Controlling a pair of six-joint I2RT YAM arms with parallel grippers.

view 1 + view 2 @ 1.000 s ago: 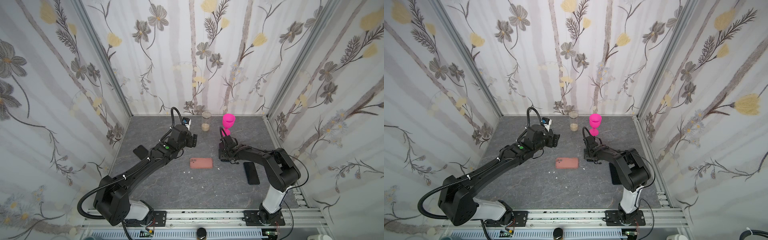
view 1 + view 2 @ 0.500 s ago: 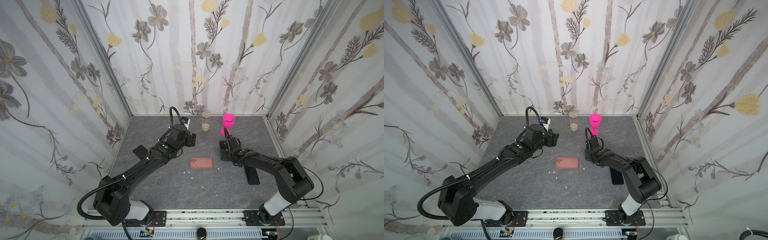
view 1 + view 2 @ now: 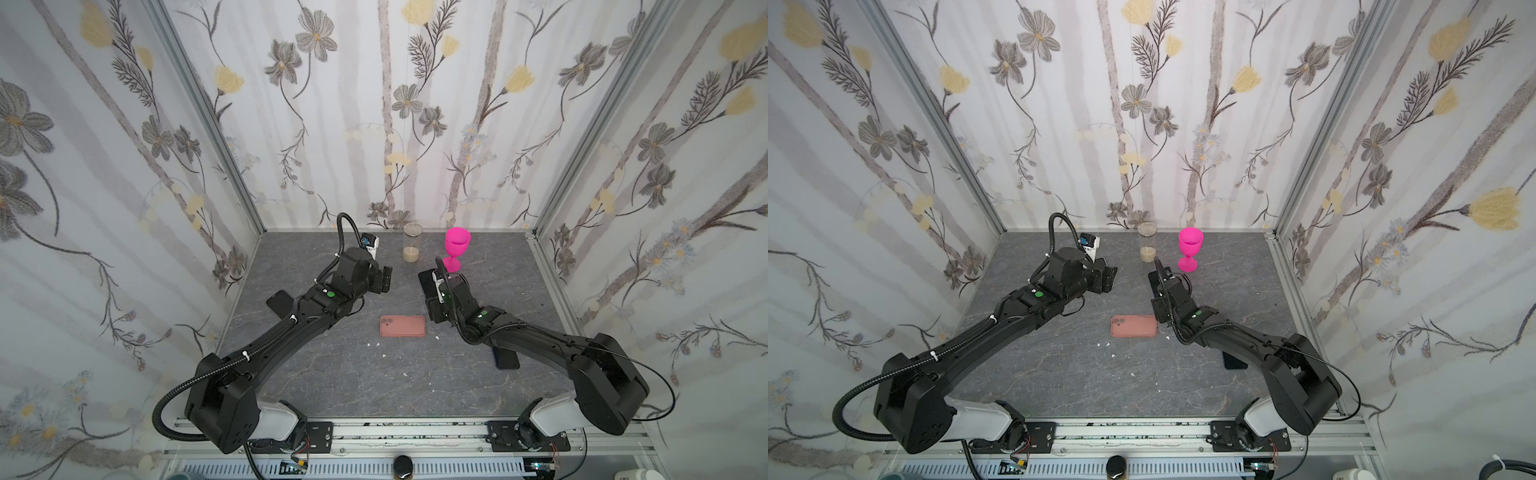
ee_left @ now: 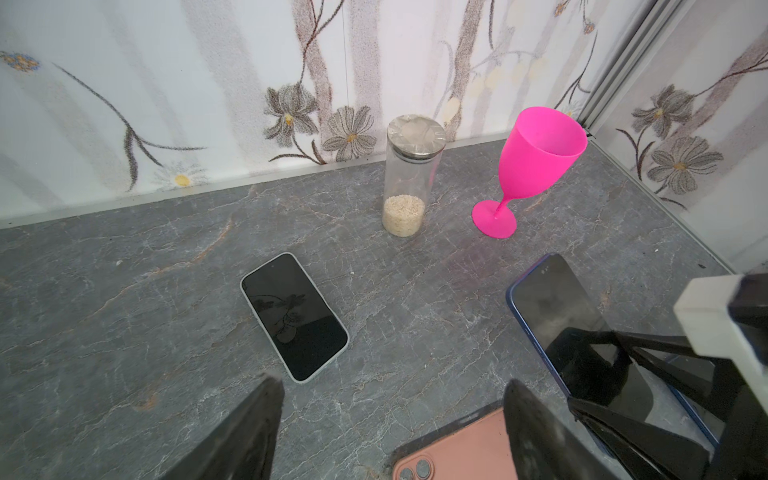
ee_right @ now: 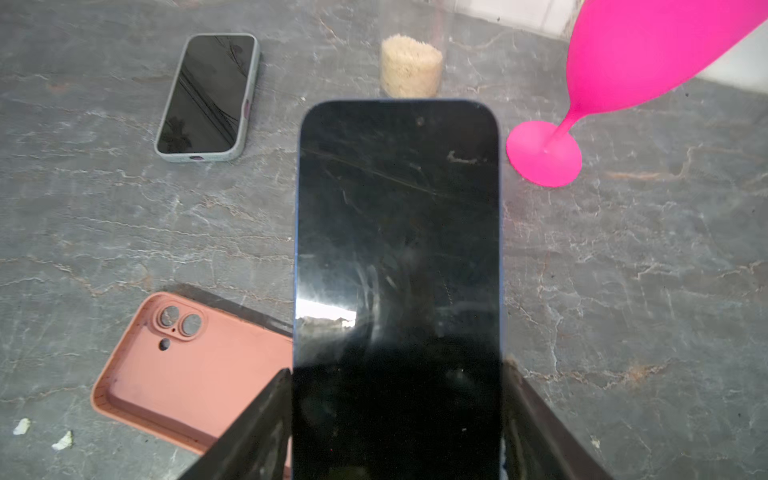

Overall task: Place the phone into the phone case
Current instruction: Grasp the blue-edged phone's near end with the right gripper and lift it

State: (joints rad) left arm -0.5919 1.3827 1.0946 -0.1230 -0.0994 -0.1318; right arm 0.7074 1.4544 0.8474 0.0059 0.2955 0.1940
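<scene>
At the left edge of the counter (image 3: pixel 353 386), a black phone (image 3: pixel 279 301) is lying flat, partly tucked behind the left arm (image 3: pixel 291 332). The left pincer (image 3: pixel 387 279) is hovering over the far-left part of the counter with its jaws spread wide and nothing between them. In the left wrist view, a phone in a pale grey-green case (image 4: pixel 295 316) is lying screen up just ahead of that pincer, clear of both fingers.

At the centre, the salmon phone case (image 3: pixel 402 325) is lying flat and empty with its open side facing up and its 2 camera cut-outs at the left end. A few white crumbs (image 3: pixel 376 344) are sitting on the counter just near of it.

Toward the far wall, a clear jar (image 3: pixel 412 245) with a metal lid is standing upright, holding a little rice at the bottom.

Just right of the case, the right pincer (image 5: pixel 395 382) is pinching the phone (image 5: pixel 399 228) by its near end, 1 finger on each long edge. This blue-edged phone is facing screen up and pointing toward the far wall. It is appearing raised off the counter, and its left edge is overlapping the case's right end in the right wrist view.

Right of the jar, a pink goblet (image 3: pixel 457 247) is standing upright. Nearer and farther right, another dark phone (image 3: pixel 509 360) is lying flat, half hidden under the right arm (image 3: pixel 540 340).
</scene>
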